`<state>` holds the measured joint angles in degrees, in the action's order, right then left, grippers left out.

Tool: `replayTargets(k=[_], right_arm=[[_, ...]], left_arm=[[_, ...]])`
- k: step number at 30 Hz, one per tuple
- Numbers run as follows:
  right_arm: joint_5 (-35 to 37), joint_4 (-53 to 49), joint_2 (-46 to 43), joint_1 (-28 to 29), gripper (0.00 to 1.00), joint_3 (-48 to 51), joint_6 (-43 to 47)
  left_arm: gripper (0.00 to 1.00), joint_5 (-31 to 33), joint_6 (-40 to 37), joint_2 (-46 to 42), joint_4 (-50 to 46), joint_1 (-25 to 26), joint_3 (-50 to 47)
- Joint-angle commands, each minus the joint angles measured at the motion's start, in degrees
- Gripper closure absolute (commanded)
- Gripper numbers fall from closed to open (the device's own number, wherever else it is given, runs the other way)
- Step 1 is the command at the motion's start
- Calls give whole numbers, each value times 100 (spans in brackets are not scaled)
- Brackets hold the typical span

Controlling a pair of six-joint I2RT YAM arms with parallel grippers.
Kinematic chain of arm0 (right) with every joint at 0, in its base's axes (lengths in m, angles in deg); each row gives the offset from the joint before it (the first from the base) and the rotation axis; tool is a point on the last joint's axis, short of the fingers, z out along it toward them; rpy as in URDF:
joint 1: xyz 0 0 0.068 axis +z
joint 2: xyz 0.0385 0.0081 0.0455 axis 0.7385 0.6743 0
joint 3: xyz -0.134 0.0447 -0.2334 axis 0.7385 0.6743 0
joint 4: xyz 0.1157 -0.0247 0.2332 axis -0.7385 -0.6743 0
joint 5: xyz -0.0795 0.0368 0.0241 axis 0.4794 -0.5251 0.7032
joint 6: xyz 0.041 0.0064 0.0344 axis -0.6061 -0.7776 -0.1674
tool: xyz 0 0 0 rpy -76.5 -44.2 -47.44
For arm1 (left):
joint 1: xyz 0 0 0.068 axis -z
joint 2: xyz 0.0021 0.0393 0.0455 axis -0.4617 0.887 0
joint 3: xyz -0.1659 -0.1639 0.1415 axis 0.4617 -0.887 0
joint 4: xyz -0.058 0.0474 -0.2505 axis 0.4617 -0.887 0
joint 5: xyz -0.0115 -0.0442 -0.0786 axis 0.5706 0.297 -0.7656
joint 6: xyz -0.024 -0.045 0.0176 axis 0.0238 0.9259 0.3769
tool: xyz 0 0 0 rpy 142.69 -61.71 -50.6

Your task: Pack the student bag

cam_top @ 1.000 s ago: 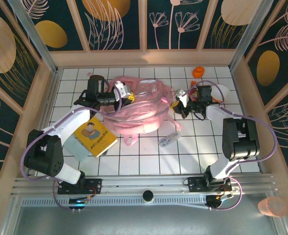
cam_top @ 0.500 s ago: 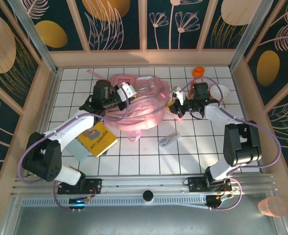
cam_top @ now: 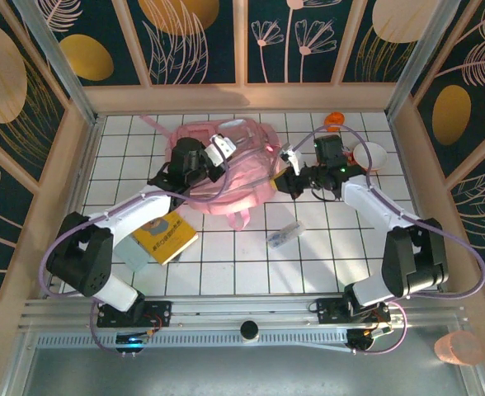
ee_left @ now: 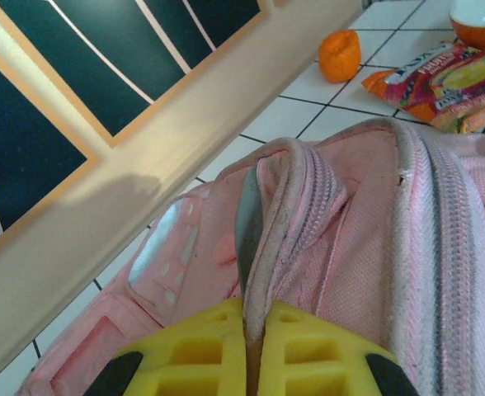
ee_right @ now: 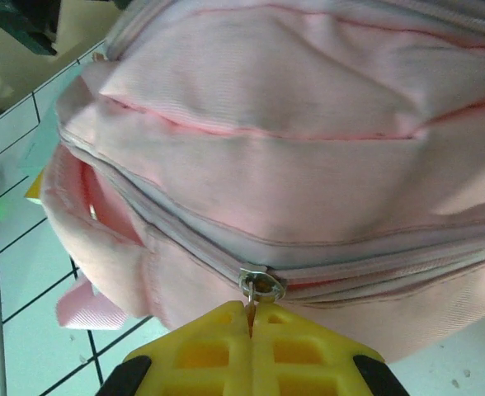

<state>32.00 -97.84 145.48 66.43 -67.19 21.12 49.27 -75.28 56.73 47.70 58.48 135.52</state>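
The student bag point(cam_top: 241, 169) is a pale pink backpack, bunched up at the back middle of the tiled table. My left gripper point(cam_top: 218, 153) is at the bag's left top, shut on a padded pink edge beside a zip point(ee_left: 296, 190); its yellow fingers point(ee_left: 325, 355) pinch that strip. My right gripper point(cam_top: 287, 175) is at the bag's right side, shut on the metal zip pull point(ee_right: 260, 285) of a grey zip running across the bag point(ee_right: 308, 148). The zip looks parted to the right of the pull.
A yellow book point(cam_top: 164, 234) lies under the left arm. A small clear item point(cam_top: 283, 235) lies in front of the bag. An orange thing point(cam_top: 335, 120), snack packets point(ee_left: 444, 78) and a white bowl point(cam_top: 371, 155) sit at the back right, near the wooden wall point(ee_left: 102, 214).
The left gripper has moved slightly toward the back wall and the right gripper up and to the left, taking the bag with them; it now sits further back and more bunched. Both grips are unchanged.
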Motion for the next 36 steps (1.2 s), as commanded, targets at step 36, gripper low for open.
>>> replayTargets(k=[36], right_arm=[[1825,2611,-41,2150,100,873,-6695]], left_arm=[[100,1925,3711,1428,867,934,2043]])
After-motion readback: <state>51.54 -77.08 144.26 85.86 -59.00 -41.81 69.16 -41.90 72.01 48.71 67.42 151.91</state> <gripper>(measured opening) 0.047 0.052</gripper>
